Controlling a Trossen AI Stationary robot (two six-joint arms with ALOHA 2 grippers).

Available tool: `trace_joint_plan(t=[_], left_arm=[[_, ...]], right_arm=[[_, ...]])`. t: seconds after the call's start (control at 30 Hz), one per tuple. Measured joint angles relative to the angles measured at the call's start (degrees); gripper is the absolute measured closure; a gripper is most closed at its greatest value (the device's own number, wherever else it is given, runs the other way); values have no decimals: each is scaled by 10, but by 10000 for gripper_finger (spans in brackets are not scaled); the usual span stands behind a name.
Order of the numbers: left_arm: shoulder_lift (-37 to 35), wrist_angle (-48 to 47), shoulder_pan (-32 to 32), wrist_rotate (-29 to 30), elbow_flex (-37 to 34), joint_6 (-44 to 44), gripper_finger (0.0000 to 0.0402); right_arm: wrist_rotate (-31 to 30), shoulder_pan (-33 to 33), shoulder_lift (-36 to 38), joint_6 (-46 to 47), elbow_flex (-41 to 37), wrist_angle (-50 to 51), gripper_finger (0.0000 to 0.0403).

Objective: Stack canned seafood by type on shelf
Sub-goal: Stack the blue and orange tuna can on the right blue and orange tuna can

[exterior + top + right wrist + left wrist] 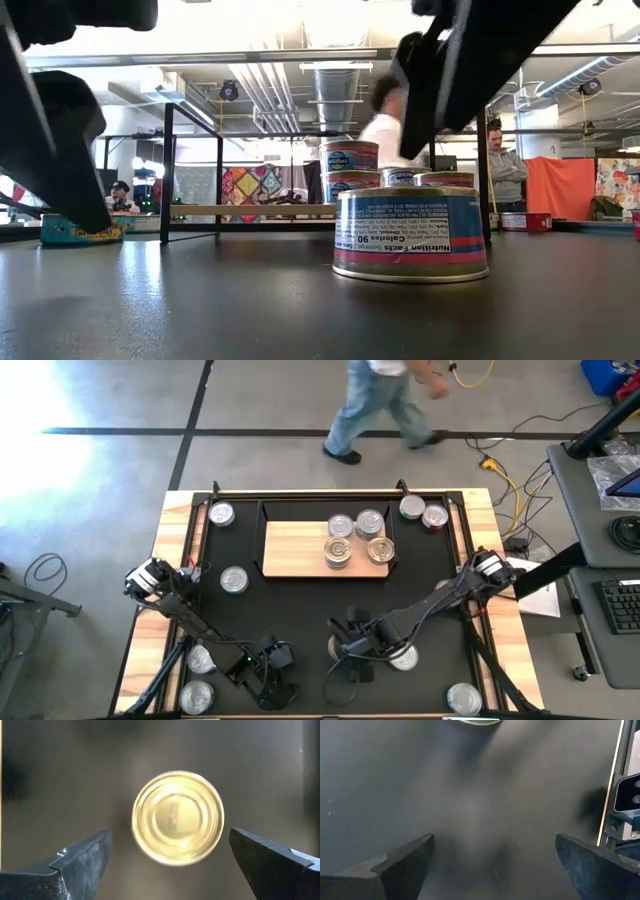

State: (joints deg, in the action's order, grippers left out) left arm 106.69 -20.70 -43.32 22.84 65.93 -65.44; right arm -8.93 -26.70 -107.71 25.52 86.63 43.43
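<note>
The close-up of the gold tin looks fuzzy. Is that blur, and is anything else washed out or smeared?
Right wrist view: the gold-topped can has soft, smeared edges, between two sharper dark fingers. Left wrist view: the black mat is hazy with cloudy shadows. High view: glare bleaches the floor at upper left. Low view: bright ceiling light behind, arms in near silhouette, the nearest can crisp.

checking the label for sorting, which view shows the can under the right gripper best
For the label, the low view: the can sits close with its blue and red side facing the camera. The right wrist view shows only its gold top between the open right gripper. The high view has it mostly hidden under the arm. The left wrist view misses it.
</note>
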Motion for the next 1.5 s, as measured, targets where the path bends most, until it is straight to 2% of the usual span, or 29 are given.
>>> trace_joint_plan(t=[0.4,0.63,0.7,0.87,0.97,1.13,1.27,1.5], left_arm=[[0,2,-2,2,-1,-10,3],[0,16,-7,4,-1,-15,3],[0,31,-15,33,1,-13,3],[0,23,-44,158,31,-10,3],[0,-11,-54,194,56,27,3],[0,-123,-56,194,89,75,3],[0,-192,-56,185,97,77,3],[0,-203,-56,185,97,59,3]], right_arm=[[19,24,-51,-26,0,-72,3],[19,24,-76,-31,0,-62,3],[19,24,-76,-30,0,-55,3],[19,24,-76,-30,0,-35,3],[19,24,-76,-32,-4,-24,3],[32,24,-74,-34,-15,-23,3],[44,26,-74,-23,-21,-22,9],[47,26,-74,-22,-24,-21,37]])
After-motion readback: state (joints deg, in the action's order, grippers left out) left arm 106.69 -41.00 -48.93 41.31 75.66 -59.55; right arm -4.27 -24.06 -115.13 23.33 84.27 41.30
